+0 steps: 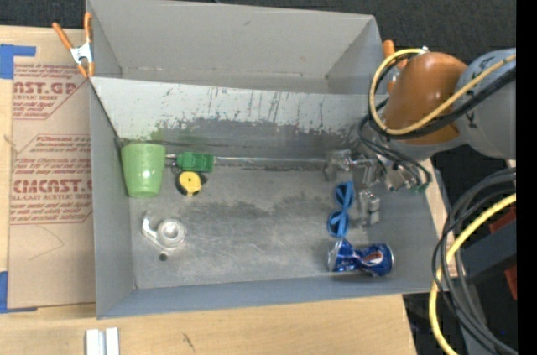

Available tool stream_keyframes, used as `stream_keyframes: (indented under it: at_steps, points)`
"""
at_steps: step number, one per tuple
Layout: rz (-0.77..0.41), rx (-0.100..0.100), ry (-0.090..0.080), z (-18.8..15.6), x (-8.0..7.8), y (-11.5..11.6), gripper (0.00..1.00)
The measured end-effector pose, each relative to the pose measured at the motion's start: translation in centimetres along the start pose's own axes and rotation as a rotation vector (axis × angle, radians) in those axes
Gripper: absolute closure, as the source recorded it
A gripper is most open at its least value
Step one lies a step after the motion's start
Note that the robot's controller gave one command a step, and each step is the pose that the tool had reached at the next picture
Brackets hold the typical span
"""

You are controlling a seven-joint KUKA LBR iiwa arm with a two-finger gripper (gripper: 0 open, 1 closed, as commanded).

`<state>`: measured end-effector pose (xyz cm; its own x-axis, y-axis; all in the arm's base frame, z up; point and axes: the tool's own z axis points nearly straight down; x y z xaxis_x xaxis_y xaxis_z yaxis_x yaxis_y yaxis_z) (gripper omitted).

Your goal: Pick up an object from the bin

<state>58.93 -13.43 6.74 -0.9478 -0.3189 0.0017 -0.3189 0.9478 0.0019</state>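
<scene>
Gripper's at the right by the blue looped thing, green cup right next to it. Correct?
No. The green cup lies at the left end of the bin, per the camera view. The gripper is at the right by the blue looped thing.

A blue plastic figure-eight loop (340, 211) lies flat on the floor of the grey metal bin (252, 219), close by its right wall, towards the front-right corner.

A grey metal bin (252, 34), seen from above, holds a green cup (143, 169), a green-and-yellow toy (191, 173) and a small clear piece (166, 232) at left, with the gripper (367, 205) just beside a blue loop (341, 209) near a crushed blue can (361, 258) at right.
</scene>
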Motion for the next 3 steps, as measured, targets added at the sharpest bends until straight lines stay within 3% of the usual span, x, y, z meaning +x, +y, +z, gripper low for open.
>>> stream_keyframes:
  at_steps: [1,2,3]
  points:
    - [0.001,0.002,-0.003,-0.3,-0.1,-0.1,1.00]
    - [-0.022,0.006,-0.010,-8.1,0.4,1.4,1.00]
    - [-0.039,0.008,-0.013,-17.8,-0.8,3.2,1.00]
